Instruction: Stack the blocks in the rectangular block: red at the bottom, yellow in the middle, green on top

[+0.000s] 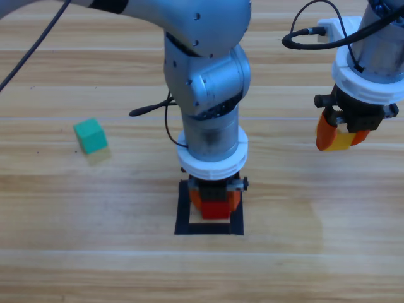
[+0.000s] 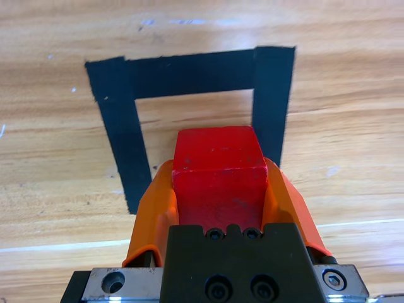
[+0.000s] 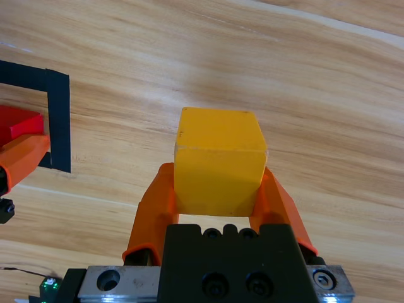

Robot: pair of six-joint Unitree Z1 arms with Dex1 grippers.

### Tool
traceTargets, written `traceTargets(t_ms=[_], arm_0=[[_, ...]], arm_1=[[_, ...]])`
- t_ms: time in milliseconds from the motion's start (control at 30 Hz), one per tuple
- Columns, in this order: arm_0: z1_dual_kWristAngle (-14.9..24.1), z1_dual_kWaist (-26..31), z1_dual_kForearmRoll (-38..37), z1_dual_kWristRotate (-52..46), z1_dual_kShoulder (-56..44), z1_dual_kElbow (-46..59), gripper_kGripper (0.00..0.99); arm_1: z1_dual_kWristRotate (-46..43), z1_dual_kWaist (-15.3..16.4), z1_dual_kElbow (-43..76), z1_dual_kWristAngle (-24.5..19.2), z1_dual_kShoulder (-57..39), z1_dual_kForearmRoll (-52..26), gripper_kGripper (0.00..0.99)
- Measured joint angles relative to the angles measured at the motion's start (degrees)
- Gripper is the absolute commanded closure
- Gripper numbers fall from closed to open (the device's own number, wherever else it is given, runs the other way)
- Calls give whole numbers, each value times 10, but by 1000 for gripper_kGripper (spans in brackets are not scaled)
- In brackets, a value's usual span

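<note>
We see the left gripper (image 1: 215,201) clamped on the red cube (image 1: 216,210), its two orange jaws pressed against opposite faces of the cube. In the left wrist view the red cube (image 2: 218,180) sits between the jaws with its far end over the opening of the black tape outline (image 2: 192,71), and the wood of the table (image 2: 57,183) shows through the frame beyond it. From above, the gripper and cube lie within the tape outline (image 1: 182,214), toward its near side; whether the cube rests on the wood or is held just above it, we cannot tell.

The right gripper (image 1: 341,136) is closed on the yellow cube (image 1: 341,141), well to the right of the tape outline and farther back. In the right wrist view the yellow cube (image 3: 219,162) is gripped on two opposite sides by the jaws, with bare wood behind it; one corner of the tape outline (image 3: 55,120) and a bit of the red cube (image 3: 22,124) show at the left edge of that view.

The green cube (image 1: 89,136) stands by itself on the table (image 1: 315,252), well to the left of the tape outline and somewhat farther back, touching neither arm nor the other cubes.
</note>
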Motion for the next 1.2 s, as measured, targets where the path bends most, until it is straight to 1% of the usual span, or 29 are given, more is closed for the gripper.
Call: traceTargets(t_ms=[1033,1067,1100,1133,1167,1200], arm_0=[[1,0,7,-6,8,-6,918],[2,0,7,-6,8,-6,890],[3,0,8,-6,8,-6,830],[4,0,10,-6,8,-6,751],[4,0,11,-6,8,-6,593],[4,0,11,-6,8,-6,335]], arm_1=[[0,0,0,1,0,0,990],[0,0,0,1,0,0,990],[0,0,0,1,0,0,990],[0,0,0,1,0,0,990],[0,0,0,1,0,0,990],[0,0,0,1,0,0,990]])
